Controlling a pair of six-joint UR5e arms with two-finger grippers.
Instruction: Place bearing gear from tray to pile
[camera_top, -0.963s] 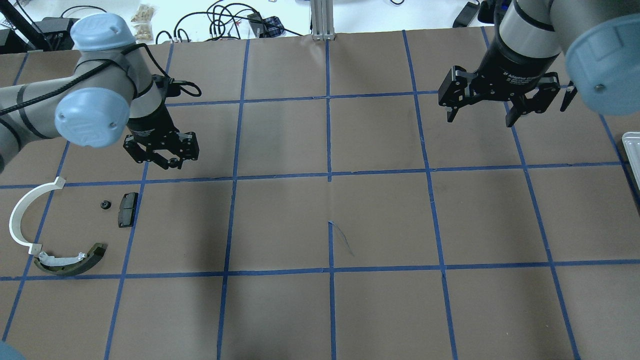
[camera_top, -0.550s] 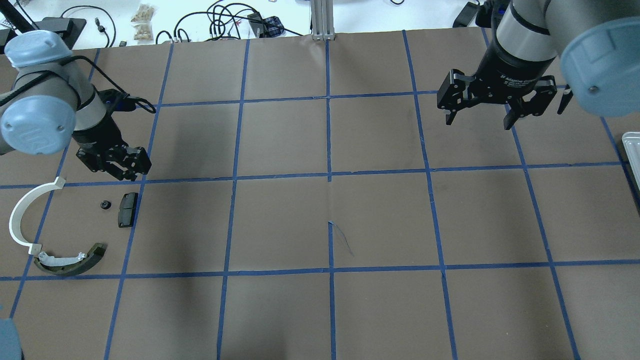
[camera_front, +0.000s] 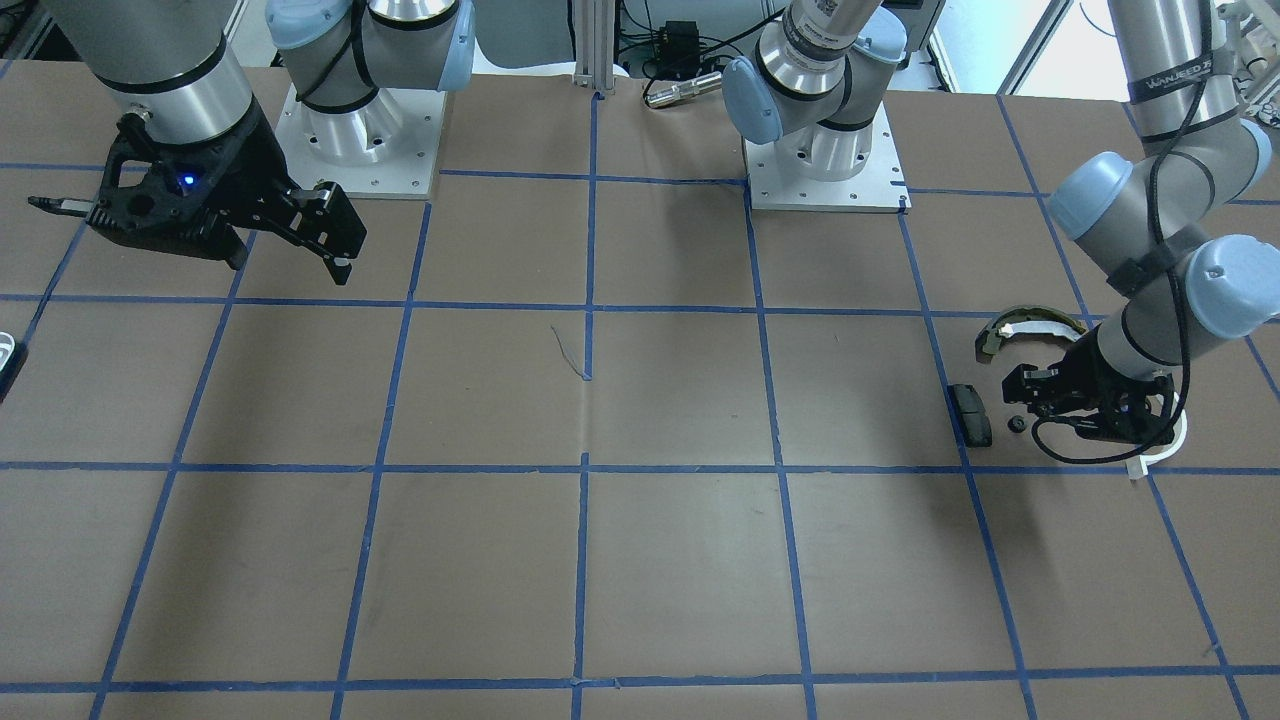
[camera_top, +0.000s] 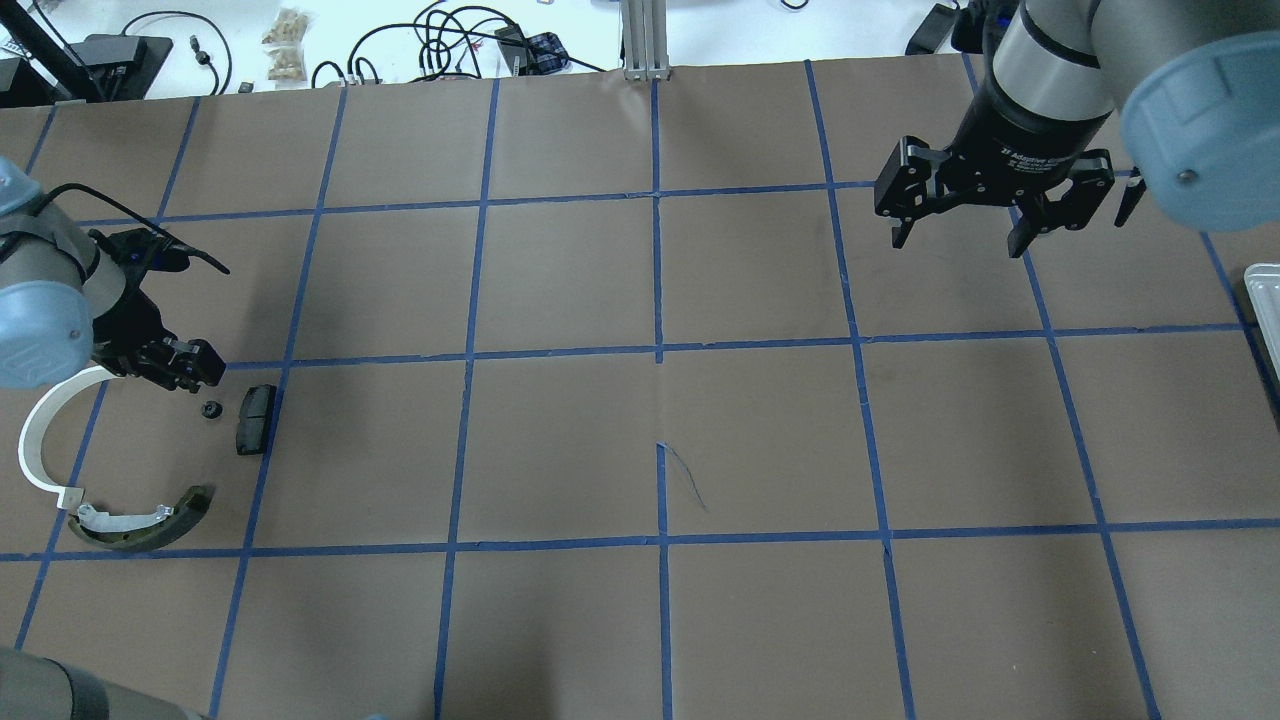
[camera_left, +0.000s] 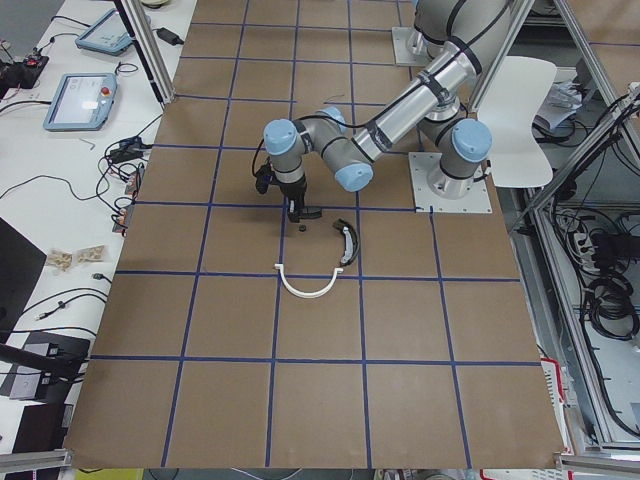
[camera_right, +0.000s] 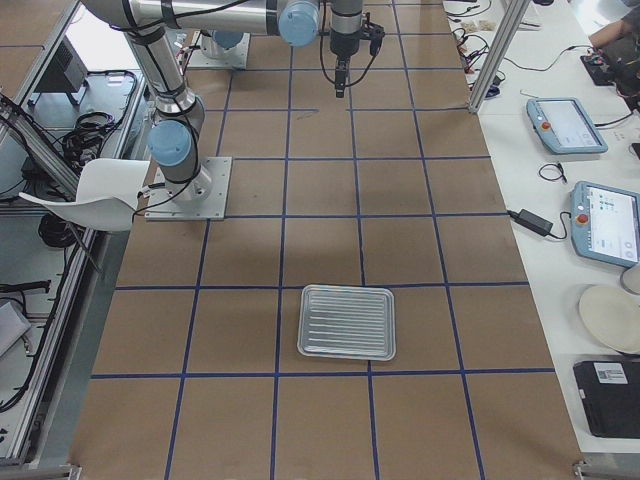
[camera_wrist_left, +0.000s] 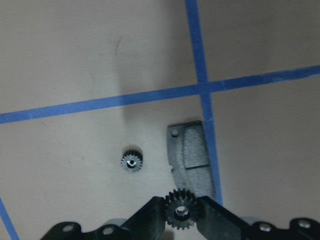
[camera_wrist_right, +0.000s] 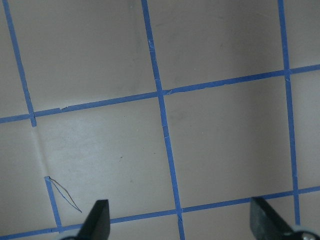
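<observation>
My left gripper (camera_wrist_left: 182, 220) is shut on a black toothed bearing gear (camera_wrist_left: 182, 210) and holds it above the pile. Below it lie a smaller black gear (camera_wrist_left: 131, 161) and the black rectangular pad (camera_wrist_left: 192, 160). In the overhead view the left gripper (camera_top: 185, 368) hangs just behind the small gear (camera_top: 211, 409) and the pad (camera_top: 255, 418). The white half-ring (camera_top: 40, 440) and the olive-green shoe (camera_top: 140, 520) lie nearer me. My right gripper (camera_top: 960, 235) is open and empty, high over the far right of the table.
The metal tray (camera_right: 348, 322) stands at the table's right end, and only its edge (camera_top: 1265, 300) shows in the overhead view. Blue tape lines grid the brown table. Cables and boxes lie beyond the far edge.
My left gripper has moved left and down, from the middle-left square to just over the pile. The right gripper has hardly moved.
</observation>
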